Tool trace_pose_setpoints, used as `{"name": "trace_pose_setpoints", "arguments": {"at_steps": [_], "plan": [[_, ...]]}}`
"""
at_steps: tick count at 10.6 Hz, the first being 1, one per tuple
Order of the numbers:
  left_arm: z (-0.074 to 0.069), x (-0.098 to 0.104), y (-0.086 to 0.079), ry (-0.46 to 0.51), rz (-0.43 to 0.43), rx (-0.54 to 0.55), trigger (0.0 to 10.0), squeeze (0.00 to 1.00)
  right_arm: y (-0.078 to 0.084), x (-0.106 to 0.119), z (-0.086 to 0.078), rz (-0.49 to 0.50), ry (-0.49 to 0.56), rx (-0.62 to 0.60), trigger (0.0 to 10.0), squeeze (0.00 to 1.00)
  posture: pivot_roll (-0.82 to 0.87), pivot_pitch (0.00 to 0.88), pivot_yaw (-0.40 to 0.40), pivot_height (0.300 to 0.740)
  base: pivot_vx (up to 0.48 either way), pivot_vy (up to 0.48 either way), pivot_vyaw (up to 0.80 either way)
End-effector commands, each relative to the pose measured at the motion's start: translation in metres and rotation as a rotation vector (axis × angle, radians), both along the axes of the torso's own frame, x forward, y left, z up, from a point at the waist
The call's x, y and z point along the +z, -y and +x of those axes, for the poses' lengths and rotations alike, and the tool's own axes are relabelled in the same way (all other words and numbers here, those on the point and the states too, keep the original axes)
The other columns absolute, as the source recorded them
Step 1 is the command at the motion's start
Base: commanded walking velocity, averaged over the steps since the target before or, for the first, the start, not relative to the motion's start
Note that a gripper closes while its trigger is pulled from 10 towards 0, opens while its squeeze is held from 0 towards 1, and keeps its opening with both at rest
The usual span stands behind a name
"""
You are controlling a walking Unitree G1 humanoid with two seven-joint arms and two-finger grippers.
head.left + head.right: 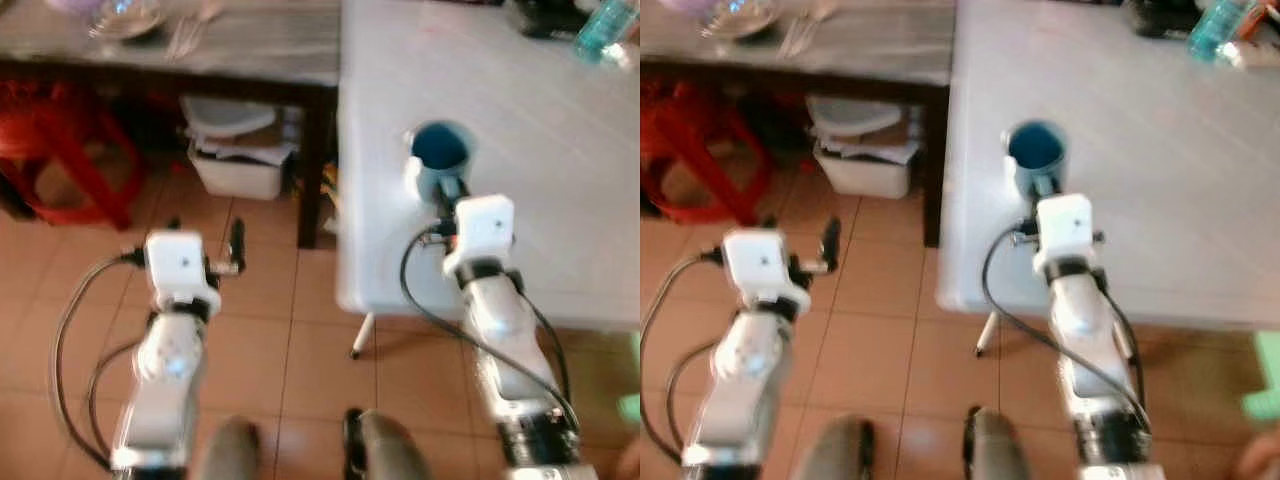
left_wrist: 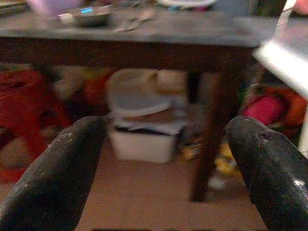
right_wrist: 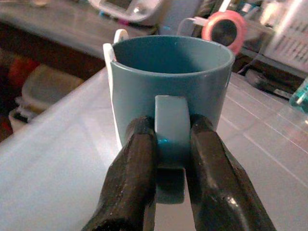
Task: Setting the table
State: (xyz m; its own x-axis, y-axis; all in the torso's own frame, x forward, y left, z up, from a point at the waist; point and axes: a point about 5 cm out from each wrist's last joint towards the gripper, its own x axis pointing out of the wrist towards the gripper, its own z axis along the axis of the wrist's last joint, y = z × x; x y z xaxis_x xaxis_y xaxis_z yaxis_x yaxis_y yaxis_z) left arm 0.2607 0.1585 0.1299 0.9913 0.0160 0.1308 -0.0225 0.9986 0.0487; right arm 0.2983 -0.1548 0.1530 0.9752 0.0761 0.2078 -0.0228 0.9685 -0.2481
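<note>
I am clamping my right gripper [image 3: 166, 144] on the flat handle of the blue ceramic mug [image 3: 168, 72], one black finger [image 3: 132, 163] pressing each side of it, and the mug is sitting straight ahead of my fingertips, upright over the white plastic table [image 1: 560, 150]; I cannot tell whether its base is touching the surface or just clear of it. I judge that I am in the carrying step of setting the table: the mug is gripped and is being taken to the dark wooden table. The next move, as I read it, calls for carrying the mug off the white table toward the dark wooden one without tipping it by the handle. The table's near edge is running just behind my wrist and its corner is lying close on my left, so room that way is scant; ahead and to my right the white top is lying broad and open, with a teal bottle [image 1: 605, 25] well beyond. My left gripper [image 2: 163, 163] is hanging over the tiled floor with its fingers spread wide and holding nothing, facing the dark wooden table [image 2: 144, 29] and a white lidded bin [image 2: 142, 120] beneath it.
</note>
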Motion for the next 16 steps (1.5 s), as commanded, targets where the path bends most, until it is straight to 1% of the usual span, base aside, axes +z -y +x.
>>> {"name": "trace_pose_setpoints", "arguments": {"at_steps": [1, 2, 3, 4, 5, 11, 14, 16], "plan": [[-0.002, -0.003, -0.004, -0.014, 0.003, 0.020, 10.0, 0.00, -0.002, 0.006, -0.001, -0.019, 0.025, 0.002, 10.0, 0.00, 0.02, 0.201, -0.040, 0.740, 0.000, 0.439, 0.00], [-0.001, -0.003, -0.001, -0.008, -0.006, 0.004, 10.0, 0.00, 0.000, 0.004, -0.001, 0.028, 0.007, -0.008, 10.0, 0.00, 0.02, 0.200, -0.039, 0.740, 0.255, 0.405, 0.00], [0.000, -0.002, 0.001, -0.002, -0.009, 0.000, 10.0, 0.00, 0.003, 0.006, 0.001, 0.031, 0.028, -0.042, 10.0, 0.00, 0.02, 0.199, -0.040, 0.740, 0.292, 0.382, 0.00], [0.000, -0.002, 0.001, 0.002, -0.007, -0.005, 10.0, 0.00, 0.004, 0.005, 0.002, 0.049, 0.011, -0.053, 10.0, 0.00, 0.02, 0.197, -0.041, 0.740, 0.345, 0.334, 0.00], [0.000, -0.001, 0.003, 0.009, -0.004, -0.011, 10.0, 0.00, 0.004, 0.005, 0.002, 0.035, -0.005, -0.025, 10.0, 0.00, 0.02, 0.192, -0.043, 0.740, 0.469, 0.000, 0.00], [0.003, 0.002, 0.006, 0.024, -0.003, -0.028, 10.0, 0.00, 0.003, 0.008, 0.001, 0.047, 0.011, -0.015, 10.0, 0.00, 0.02, 0.188, -0.042, 0.740, 0.473, 0.000, 0.00], [0.004, 0.002, 0.007, 0.024, -0.017, -0.031, 10.0, 0.00, -0.002, 0.009, -0.003, 0.037, 0.022, 0.024, 10.0, 0.00, 0.01, 0.189, -0.039, 0.740, 0.480, 0.000, 0.00], [0.004, 0.004, 0.008, 0.033, -0.005, -0.036, 10.0, 0.00, -0.002, 0.010, -0.004, 0.036, 0.028, 0.032, 10.0, 0.00, 0.01, 0.190, -0.037, 0.740, 0.472, 0.000, 0.00]]}}
